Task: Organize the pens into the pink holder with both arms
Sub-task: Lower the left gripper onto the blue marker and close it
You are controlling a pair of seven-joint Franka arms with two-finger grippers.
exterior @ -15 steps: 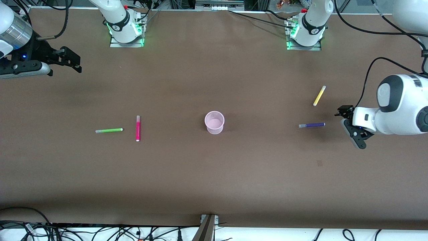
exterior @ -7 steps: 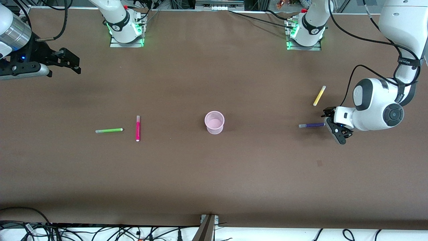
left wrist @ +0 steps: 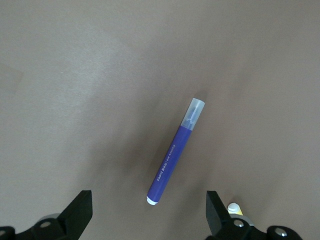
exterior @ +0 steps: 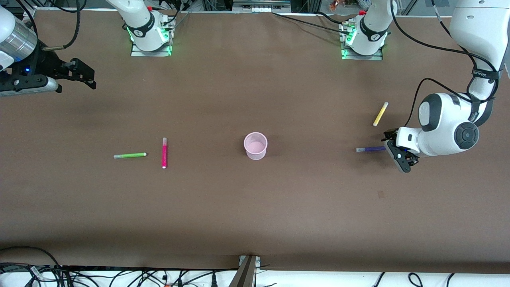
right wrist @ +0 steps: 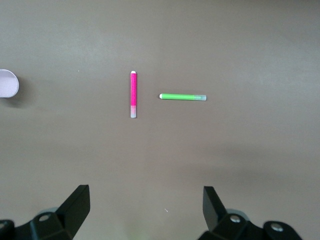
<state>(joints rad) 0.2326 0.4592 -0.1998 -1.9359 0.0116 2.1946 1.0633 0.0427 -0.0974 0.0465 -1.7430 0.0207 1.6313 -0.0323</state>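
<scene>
**Two grippers spread wide, four pens flat on the table**

Both sets of jaws are seen standing apart with nothing between them. The left gripper is placed over the end of the purple pen that points toward the left arm's end of the table; in the left wrist view the left gripper frames that pen between its fingers, without touching it. A line of small print runs along the purple barrel, but it cannot be read. The word on the black band of the left arm is likewise too small to be made out.

Since half a second ago the left gripper has been shifted only slightly toward the purple pen; a full second ago it was well apart from it. The right gripper is kept waiting over the right arm's end of the table, unchanged, and no pen has been moved.

The yellow pen lies farther from the front camera than the purple one, and only its tip is caught in the left wrist view. The magenta pen and green pen lie just beside each other toward the right arm's end. The pink holder stands upright mid-table, and is cut off at the edge of the right wrist view. The end of the purple pen is hidden by the left gripper in the front view
</scene>
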